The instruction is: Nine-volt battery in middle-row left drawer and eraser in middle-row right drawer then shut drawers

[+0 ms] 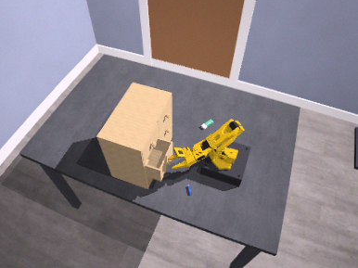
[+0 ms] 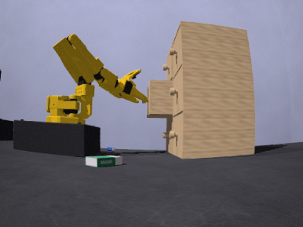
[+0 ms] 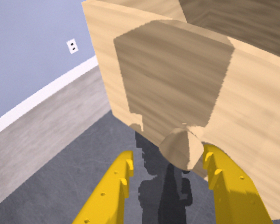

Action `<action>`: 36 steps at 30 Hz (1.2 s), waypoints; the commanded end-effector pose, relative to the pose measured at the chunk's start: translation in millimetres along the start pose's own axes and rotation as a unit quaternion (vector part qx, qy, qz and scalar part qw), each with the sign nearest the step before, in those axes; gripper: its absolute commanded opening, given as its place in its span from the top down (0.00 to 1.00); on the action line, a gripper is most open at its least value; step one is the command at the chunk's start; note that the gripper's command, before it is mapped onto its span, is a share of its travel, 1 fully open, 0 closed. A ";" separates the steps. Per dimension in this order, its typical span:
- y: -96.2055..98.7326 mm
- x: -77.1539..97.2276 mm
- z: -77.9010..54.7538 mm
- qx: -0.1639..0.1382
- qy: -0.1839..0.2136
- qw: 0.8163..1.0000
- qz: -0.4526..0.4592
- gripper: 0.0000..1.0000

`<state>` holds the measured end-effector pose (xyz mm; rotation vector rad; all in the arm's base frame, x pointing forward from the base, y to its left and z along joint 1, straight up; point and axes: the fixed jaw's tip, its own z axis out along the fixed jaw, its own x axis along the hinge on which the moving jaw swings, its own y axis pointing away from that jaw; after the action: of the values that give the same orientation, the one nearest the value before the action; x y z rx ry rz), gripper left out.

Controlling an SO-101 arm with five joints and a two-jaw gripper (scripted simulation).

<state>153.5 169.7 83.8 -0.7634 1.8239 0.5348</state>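
Note:
The chest (image 1: 130,115) (image 2: 216,89) has its left middle-row drawer (image 1: 155,172) (image 2: 160,99) (image 3: 170,70) pulled part-way out. The right middle drawer (image 2: 178,78) is shut. My gripper (image 1: 172,162) (image 2: 143,100) (image 3: 169,152) is open, its tips close to the pulled drawer's front. In the wrist view the drawer's round knob (image 3: 181,149) shows between the fingers, nearer the right one, not clasped. The green and white eraser (image 1: 207,124) (image 2: 104,161) lies on the table, toward the chest's right side. I cannot see the nine-volt battery; the drawer's floor is mostly hidden.
A small blue cylinder (image 1: 189,190) (image 2: 111,148) lies on the table (image 1: 223,212) between the arm's black base (image 1: 223,177) (image 2: 55,138) and the table's near edge. The other drawers look shut. Their knobs stick out beside the pulled drawer.

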 end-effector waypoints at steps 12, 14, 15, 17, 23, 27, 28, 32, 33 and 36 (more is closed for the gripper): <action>-7.5 -6.1 2.5 0.015 -0.008 1.000 0.007 0.79; -8.1 -6.5 2.8 0.016 -0.008 1.000 0.008 0.79; -8.4 -6.8 2.9 0.017 -0.008 1.000 0.008 0.79; -9.0 -7.3 3.2 0.018 -0.008 1.000 0.008 0.79; -9.9 -7.9 3.6 0.020 -0.008 1.000 0.009 0.79; -9.9 -7.9 3.6 0.020 -0.008 1.000 0.009 0.79; -9.9 -7.9 3.6 0.020 -0.008 1.000 0.009 0.79; -9.9 -7.9 3.6 0.020 -0.008 1.000 0.009 0.79; -9.9 -7.9 3.6 0.020 -0.008 1.000 0.009 0.79; -9.9 -7.9 3.6 0.020 -0.008 1.000 0.009 0.79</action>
<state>158.1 168.7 83.9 -0.7497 1.8362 0.5216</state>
